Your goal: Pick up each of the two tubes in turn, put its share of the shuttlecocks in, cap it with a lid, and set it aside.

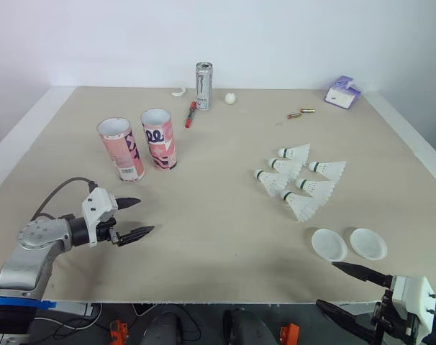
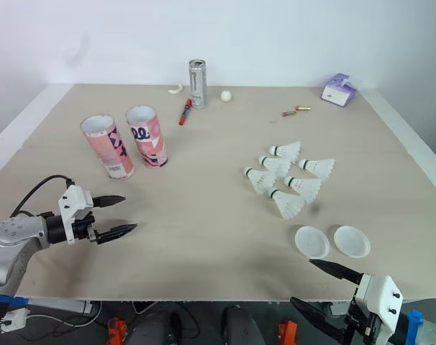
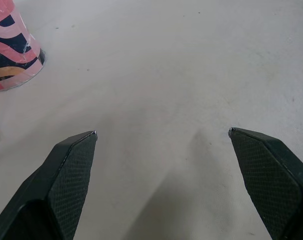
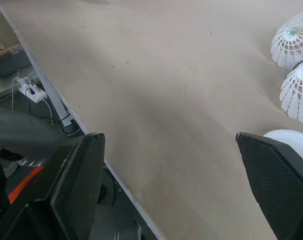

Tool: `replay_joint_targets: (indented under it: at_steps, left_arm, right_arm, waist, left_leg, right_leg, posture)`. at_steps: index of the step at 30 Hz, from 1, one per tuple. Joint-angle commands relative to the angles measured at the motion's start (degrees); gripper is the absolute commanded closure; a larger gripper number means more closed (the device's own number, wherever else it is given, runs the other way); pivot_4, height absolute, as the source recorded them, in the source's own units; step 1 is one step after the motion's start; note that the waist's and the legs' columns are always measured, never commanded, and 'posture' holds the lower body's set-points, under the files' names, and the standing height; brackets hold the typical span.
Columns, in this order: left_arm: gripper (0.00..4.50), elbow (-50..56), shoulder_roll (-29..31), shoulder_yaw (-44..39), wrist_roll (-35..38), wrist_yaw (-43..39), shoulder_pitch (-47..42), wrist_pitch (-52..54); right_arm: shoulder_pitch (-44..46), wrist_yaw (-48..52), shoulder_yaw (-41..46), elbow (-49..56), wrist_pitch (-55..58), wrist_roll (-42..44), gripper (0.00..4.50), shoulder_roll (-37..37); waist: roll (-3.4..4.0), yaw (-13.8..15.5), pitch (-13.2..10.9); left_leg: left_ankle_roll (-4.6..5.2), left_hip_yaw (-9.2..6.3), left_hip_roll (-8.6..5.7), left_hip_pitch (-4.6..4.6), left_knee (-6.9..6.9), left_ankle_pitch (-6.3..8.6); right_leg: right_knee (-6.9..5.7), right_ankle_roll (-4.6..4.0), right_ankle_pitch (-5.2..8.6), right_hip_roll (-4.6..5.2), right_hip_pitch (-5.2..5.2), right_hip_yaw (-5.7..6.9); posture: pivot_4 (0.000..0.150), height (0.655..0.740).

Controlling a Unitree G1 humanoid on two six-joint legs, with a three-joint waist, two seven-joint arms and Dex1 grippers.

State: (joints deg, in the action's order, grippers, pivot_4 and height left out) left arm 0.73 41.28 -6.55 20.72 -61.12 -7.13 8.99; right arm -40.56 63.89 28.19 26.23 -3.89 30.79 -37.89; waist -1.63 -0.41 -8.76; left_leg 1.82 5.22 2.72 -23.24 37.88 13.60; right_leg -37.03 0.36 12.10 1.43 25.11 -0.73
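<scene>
Bright, diffuse light; a soft shadow lies on the table between the fingers of the left gripper.

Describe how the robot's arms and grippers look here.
The left arm is silver-grey metal, with a black cable looping above it. The left gripper and right gripper each have a white block-shaped housing and two black pointed fingers with a cross-hatched inner face.

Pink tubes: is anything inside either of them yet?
The nearer tube and farther tube stand open, showing only pale inner wall near the rim; their bottoms are hidden. Six shuttlecocks lie outside.
</scene>
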Motion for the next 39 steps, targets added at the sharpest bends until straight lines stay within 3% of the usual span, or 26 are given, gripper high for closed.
replay_joint_targets:
  at_steps: [1,13,24,27,32,35,39]
  left_arm:
    - [0.11,1.85,0.78,-0.99,0.39,-0.52,-0.45,-1.60]
    - [0.11,1.97,0.48,-0.91,1.61,-3.37,-0.64,-2.88]
    - [0.11,2.41,-2.56,-2.03,0.63,2.48,-0.23,-4.40]
    - [0.11,4.38,-2.80,-2.45,1.07,5.48,1.00,-1.15]
    - [0.11,12.28,-8.91,-6.47,1.55,19.55,6.02,5.35]
    - [0.11,16.28,-13.81,-8.87,-0.07,28.84,9.26,7.20]
    - [0.11,18.51,-16.98,-8.93,-2.06,34.74,11.18,7.91]
  right_arm:
    - [0.63,-1.33,2.15,3.36,1.87,1.68,0.00,-1.03]
    - [2.80,-6.37,1.95,8.68,8.64,2.77,0.00,-1.50]
    - [7.89,-10.26,1.88,10.74,13.75,6.55,0.00,-2.08]
    - [13.50,-13.15,-0.02,12.12,18.40,9.71,0.00,-3.48]
    - [39.52,-21.15,-15.56,10.68,29.00,11.04,0.00,-3.17]
    - [54.33,-21.15,-26.47,3.89,31.18,7.40,0.00,2.04]
    - [62.95,-17.40,-33.59,-6.27,28.24,1.67,0.00,6.08]
  waist:
    - [0.00,0.02,0.00]
    - [-0.01,0.80,0.00]
    - [-0.01,0.79,0.00]
    - [-0.03,0.74,-0.01]
    - [-0.12,-0.21,-0.09]
    - [-0.32,-0.61,-0.07]
    - [-0.35,-0.35,-0.06]
  left_leg:
    - [0.00,0.00,0.00,0.00,0.00,0.00]
    - [-0.03,0.04,-0.01,0.01,0.01,0.01]
    - [-0.02,0.05,-0.01,0.03,0.03,0.01]
    - [-0.02,0.08,0.04,0.03,0.12,0.01]
    - [-0.02,0.18,0.10,0.15,0.26,0.01]
    - [0.05,0.00,0.10,0.11,0.27,-0.03]
    - [0.06,-0.05,0.05,0.04,0.26,-0.05]
  right_leg:
    - [0.00,0.00,0.00,0.00,0.00,0.00]
    - [0.00,0.02,0.00,-0.05,-0.01,-0.01]
    - [0.00,0.05,-0.02,-0.10,-0.04,-0.03]
    - [-0.01,0.07,-0.10,-0.10,-0.04,-0.07]
    - [0.00,0.05,-0.34,-0.10,-0.04,-0.18]
    - [-0.02,0.06,-0.35,-0.24,-0.08,-0.19]
    - [-0.07,0.06,-0.36,-0.43,-0.05,-0.24]
  posture:
    - [0.150,0.7400]
    - [0.150,0.7400]
    - [0.150,0.7400]
    - [0.150,0.7400]
    - [0.150,0.7400]
    - [0.150,0.7400]
    - [0.150,0.7400]
